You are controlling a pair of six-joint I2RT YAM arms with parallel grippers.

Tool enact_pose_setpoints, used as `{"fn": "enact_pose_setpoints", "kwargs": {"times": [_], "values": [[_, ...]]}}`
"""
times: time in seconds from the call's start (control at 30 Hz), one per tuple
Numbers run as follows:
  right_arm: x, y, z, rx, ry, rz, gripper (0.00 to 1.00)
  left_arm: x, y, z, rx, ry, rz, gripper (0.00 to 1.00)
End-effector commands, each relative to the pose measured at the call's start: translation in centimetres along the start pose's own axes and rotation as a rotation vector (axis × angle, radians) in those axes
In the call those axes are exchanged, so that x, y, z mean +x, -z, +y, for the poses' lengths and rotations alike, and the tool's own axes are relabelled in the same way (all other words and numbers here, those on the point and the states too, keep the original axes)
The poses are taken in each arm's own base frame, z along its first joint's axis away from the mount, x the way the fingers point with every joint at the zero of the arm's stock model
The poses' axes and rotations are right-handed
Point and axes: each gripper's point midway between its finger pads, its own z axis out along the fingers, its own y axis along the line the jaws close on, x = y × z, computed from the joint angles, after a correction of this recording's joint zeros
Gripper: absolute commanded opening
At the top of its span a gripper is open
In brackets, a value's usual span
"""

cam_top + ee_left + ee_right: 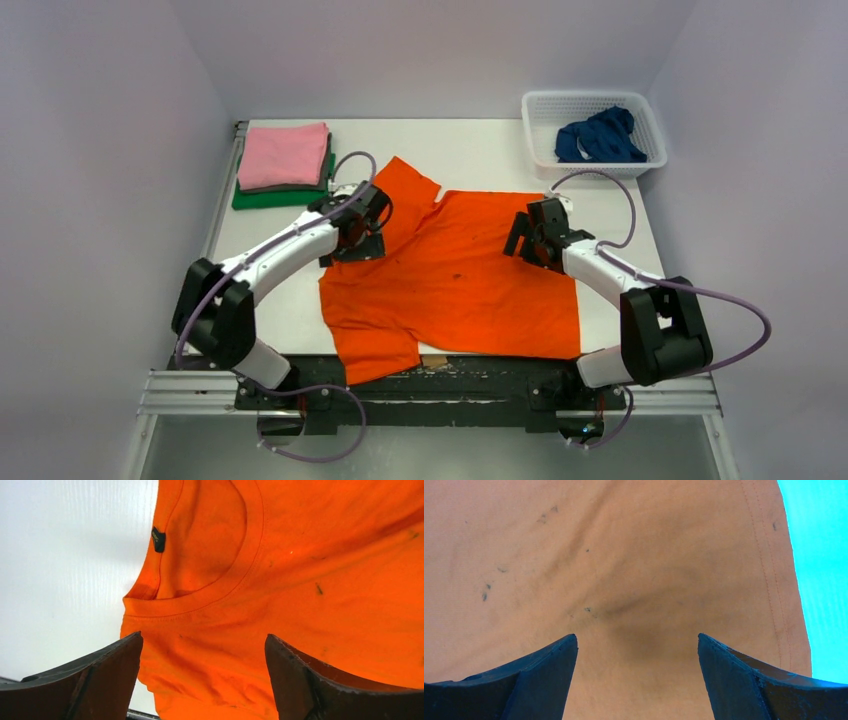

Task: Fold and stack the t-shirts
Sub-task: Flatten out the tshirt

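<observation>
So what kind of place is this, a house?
Probably a robot test booth, not a house: plain walls around a white table, two robot arms fixed at its edge, an orange t-shirt spread between them.

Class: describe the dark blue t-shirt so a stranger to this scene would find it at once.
Start at the white table and go to its far right corner, where a white mesh basket stands. The dark blue t-shirt lies crumpled inside it, the only shirt neither folded nor spread flat.
</observation>
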Motion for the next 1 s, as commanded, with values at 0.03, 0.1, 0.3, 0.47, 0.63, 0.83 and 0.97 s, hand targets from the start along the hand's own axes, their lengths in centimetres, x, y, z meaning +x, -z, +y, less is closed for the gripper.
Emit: {"fn": "enact_pose_setpoints", "kwargs": {"times": [0.03,0.1,0.3,0.47,0.63,0.83,0.97], "values": [[-1.5,0.3,0.5,-0.011,-0.021,-0.049,0.88,-3.0,0.0,-1.7,0.298,0.086,-0.030,0.92],[-1.1,-0.1,1.2,-0.043,-0.024,-0.029,0.88,-3.2,-0.9,-2.9,0.373,0.093,0.012,0.93],[-0.9,-1.4,1.2,-0.017,-0.028,-0.014,0.90,-4.0,-6.2,-5.0,0.386,0.145,0.153,0.93],[-1.1,-2.5,0.4,0.029,-0.046,-0.013,0.92,-4.4,-9.8,-5.3,0.365,0.212,0.247,0.94],[-1.9,-4.2,0.4,-0.022,-0.110,0.018,0.92,-6.6,-11.2,-5.8,0.373,0.227,0.278,0.95],[-4.1,-7.3,1.5,-0.051,-0.135,0.044,0.92,-10.2,-11.7,-7.5,0.379,0.215,0.288,0.96],[-5.4,-9.3,2.5,-0.069,-0.148,0.063,0.91,-12.7,-12.4,-8.4,0.405,0.236,0.303,0.98]]}}
